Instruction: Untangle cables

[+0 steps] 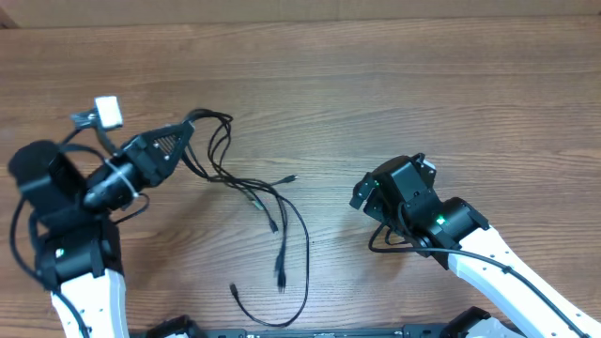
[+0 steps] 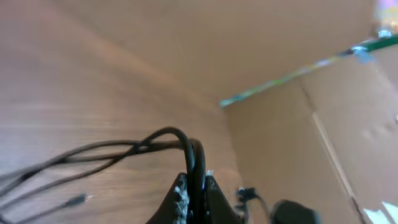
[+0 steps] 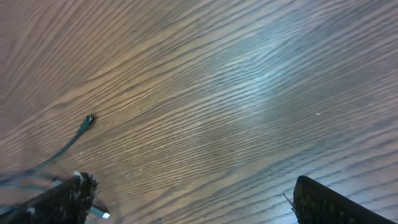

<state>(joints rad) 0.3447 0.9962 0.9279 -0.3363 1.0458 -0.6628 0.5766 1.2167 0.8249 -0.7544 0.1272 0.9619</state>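
Several thin black cables (image 1: 268,202) hang tangled over the wooden table, running from a loop at the upper left down to a long curve near the front edge. My left gripper (image 1: 191,126) is shut on the top loop of the cables (image 2: 186,146), and the black strand passes between its fingers (image 2: 180,198). My right gripper (image 1: 360,194) stands open to the right of the bundle, not touching it. In the right wrist view its fingers (image 3: 65,199) are wide apart over bare wood, with a cable plug (image 3: 89,118) to the left.
The table's far edge (image 1: 300,19) runs along the top of the overhead view. A brown cardboard wall (image 2: 298,124) with a green strip rises beyond the left gripper. The right arm's own thick black cable (image 1: 390,242) loops beside its wrist.
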